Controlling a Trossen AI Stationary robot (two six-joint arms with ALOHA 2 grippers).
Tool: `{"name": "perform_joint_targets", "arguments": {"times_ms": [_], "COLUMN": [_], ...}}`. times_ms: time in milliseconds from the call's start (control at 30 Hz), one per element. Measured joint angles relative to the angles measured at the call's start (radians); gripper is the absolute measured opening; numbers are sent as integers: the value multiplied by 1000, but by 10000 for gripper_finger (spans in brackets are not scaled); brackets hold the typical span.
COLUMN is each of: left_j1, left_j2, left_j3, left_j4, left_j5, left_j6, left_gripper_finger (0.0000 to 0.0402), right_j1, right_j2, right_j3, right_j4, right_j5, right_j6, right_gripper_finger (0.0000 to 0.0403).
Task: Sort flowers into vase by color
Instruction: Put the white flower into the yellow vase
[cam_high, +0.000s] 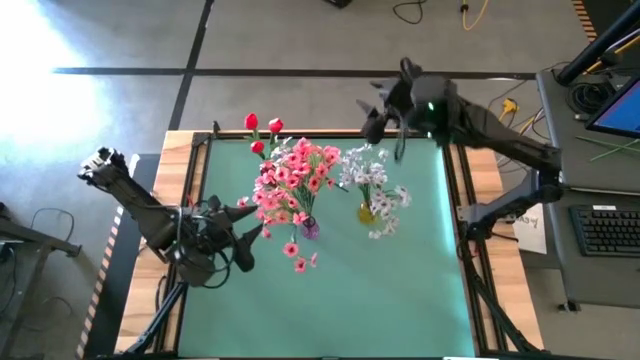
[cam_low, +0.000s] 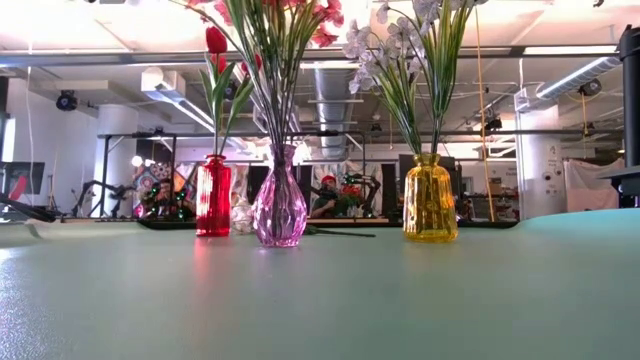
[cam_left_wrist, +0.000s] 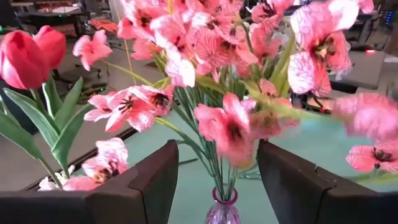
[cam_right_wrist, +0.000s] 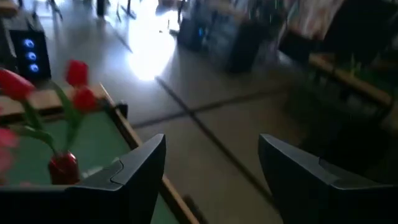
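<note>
Left gripper (cam_left_wrist: 214, 186): fingers apart, nothing between them. Pink flowers (cam_left_wrist: 217, 118) fill the view, stems gathered in a pink vase (cam_left_wrist: 222, 211). Red tulips (cam_left_wrist: 31, 56) stand at ten o'clock of the vase.

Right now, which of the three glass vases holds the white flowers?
The yellow glass vase; its white flowers stand apart from the pink-filled purple glass vase and the red glass vase with red tulips.
</note>
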Motion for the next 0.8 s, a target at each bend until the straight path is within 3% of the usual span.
{"name": "perform_joint_targets", "arguments": {"times_ms": [333,567,800], "left_j1": [0,0,0], "left_j2": [-67,-105,-151], "left_j3": [0,0,0], "left_j4": [-25,-37,-76], "left_j5": [7,8,12], "left_j6": [32,52,52], "left_gripper_finger": [204,204,204], "right_j1": [-341,-526,-657], "right_j2": [-1,39,82], "right_j3": [-152,-238,-382], "right_j4": [34,147,158], "right_j5": [-268,-585,-688], "right_j6": [56,160,155], "right_gripper_finger": [248,234,223]}}
